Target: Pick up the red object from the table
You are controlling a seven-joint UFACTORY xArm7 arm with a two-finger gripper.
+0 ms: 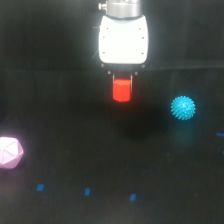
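The red object (121, 90), a small bright red faceted block, hangs just below the white gripper body at the upper middle of the exterior view. My gripper (122, 80) is shut on the red object, gripping its top. The block is held above the black table (115, 165), and a dark shadow lies on the table below it. The fingers are mostly hidden against the dark background.
A spiky cyan ball (183, 107) rests on the table toward the exterior view's right. A pale pink polyhedron (10, 152) sits at the exterior view's left edge. A few small blue marks (87, 191) dot the table's near part.
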